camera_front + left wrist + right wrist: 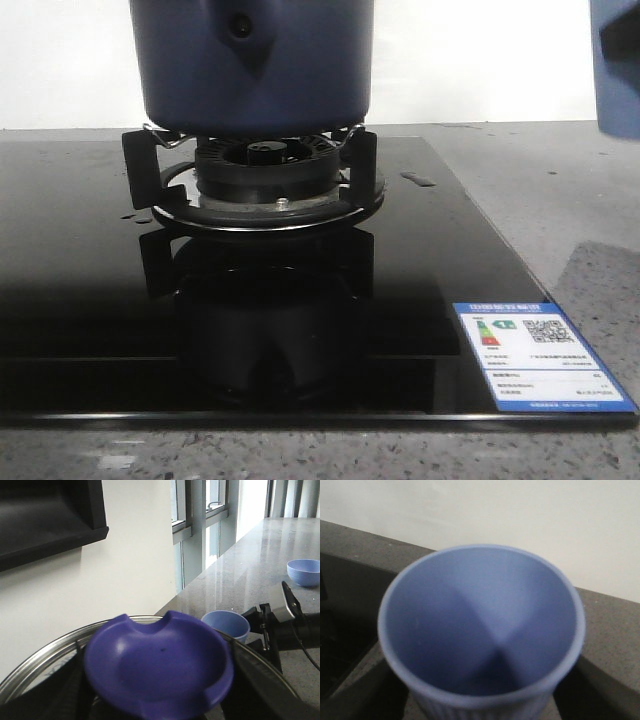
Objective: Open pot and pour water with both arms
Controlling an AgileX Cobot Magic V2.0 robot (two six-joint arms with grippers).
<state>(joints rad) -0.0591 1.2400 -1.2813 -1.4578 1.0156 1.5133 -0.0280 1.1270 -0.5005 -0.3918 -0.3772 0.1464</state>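
Front view, left to right: black glass stove top (90, 300) sunk in a grey speckled tabletop (590, 200), white wall behind. The pot (255, 65) sits on the burner (262, 170) near the stove's middle. An energy label sticker (540, 355) is at the stove's right front corner. A pale blue cup (615, 65) is raised at the far right edge.

Left wrist view: a purple-blue lid knob (157, 667) on a glass lid with metal rim (45, 657), windows (200, 510) along the wall, a small blue bowl (304, 572) far down the tabletop. Left fingers: cannot tell.

Right wrist view: the cup fills the frame; right fingers hidden, cannot tell.
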